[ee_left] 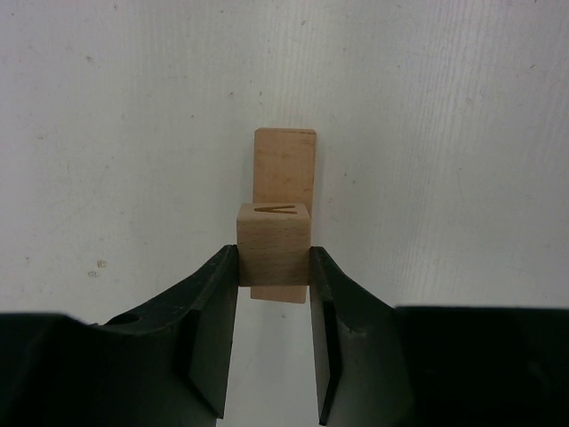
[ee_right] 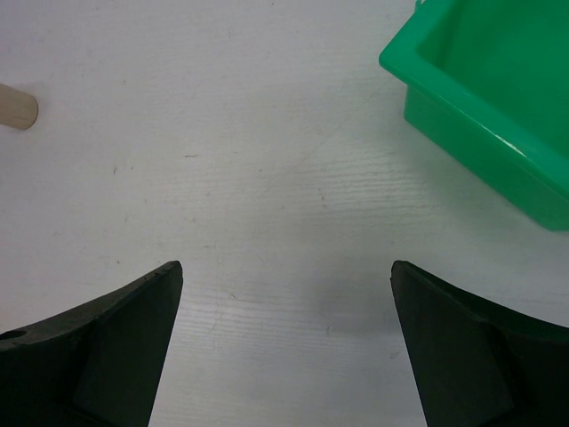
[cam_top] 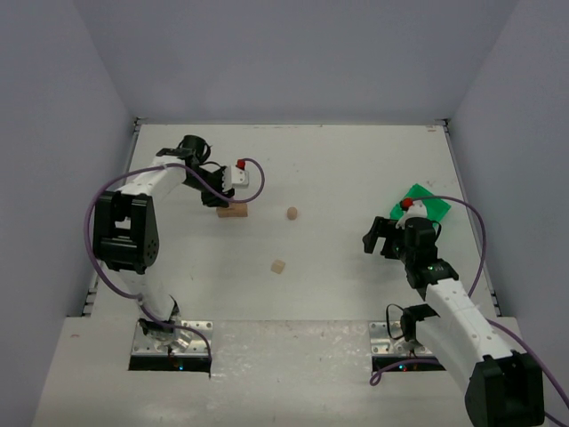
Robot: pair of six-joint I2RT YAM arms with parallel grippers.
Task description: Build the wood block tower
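- Risk 1 is small: the cube is over about the middle of the bar, not its end. Released here, it would have margin at both ends.
- Risk 2: you cannot tell from either view whether the cube touches the bar. If you open while it hangs above, it would drop and could bounce away.
- Risk 3: the pads pass close to the bar's sides. An uneven opening or a sideways retreat could drag the cube or nudge the bar.
- Left gripper: fingers set at the cube's width and clamped on its 2 side faces. They hold nothing else.
- Right gripper: fingers spread wide and holding nothing, above the table near the bin.
- Task pieces: bar and cube are at the far left of the table. The far block and the near block lie loose near the centre, apart from the bar.
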